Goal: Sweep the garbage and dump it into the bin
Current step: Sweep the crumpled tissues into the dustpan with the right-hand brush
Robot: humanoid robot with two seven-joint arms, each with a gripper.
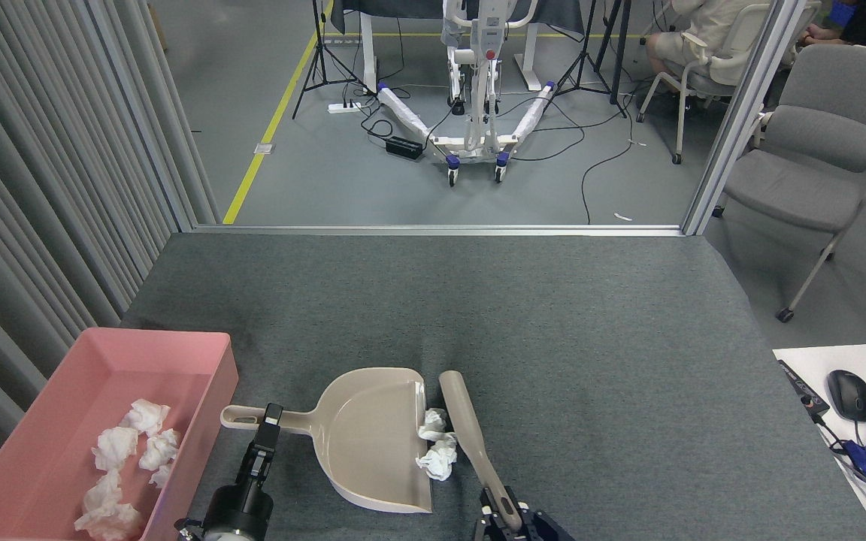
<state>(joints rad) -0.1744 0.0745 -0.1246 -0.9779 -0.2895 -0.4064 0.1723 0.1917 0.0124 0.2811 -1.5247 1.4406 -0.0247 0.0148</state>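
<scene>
garbage (437, 443) at dustpan (373, 443) lip — both jaws grip handles — carpet (591, 338) beyond open.

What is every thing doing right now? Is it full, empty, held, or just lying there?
Pink bin: holds several tissue wads, not full.
Wads in the bin: lying loose inside.
Dustpan: flat on the table, pan empty, handle held.
Two tissue wads: pressed against the dustpan's lip, not yet inside.
Brush: held, pushing against the wads.
Left gripper: jaws shut on the dustpan handle.
Right gripper: jaws shut on the brush handle.
</scene>
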